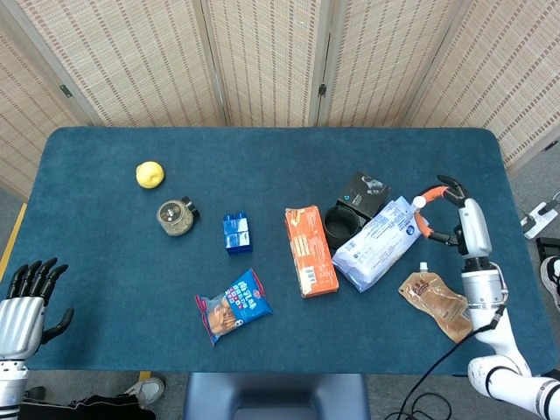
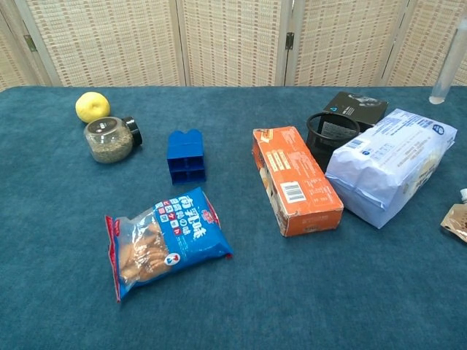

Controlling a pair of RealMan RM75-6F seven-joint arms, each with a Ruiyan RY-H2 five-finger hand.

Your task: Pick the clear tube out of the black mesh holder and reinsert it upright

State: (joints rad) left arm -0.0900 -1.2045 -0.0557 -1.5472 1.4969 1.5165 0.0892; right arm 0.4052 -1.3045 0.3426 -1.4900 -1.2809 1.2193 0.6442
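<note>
The black mesh holder (image 2: pixel 332 135) is hemmed in: orange box (image 2: pixel 295 179) on one flank, pale blue bag (image 2: pixel 390 163) leaning against the other, black box (image 2: pixel 356 108) behind. Its mouth stands open above.

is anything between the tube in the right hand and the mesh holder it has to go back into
Only the white bag, lying against the black mesh holder below the path. The clear tube in the right hand is raised above it, and the holder's mouth looks open.
</note>
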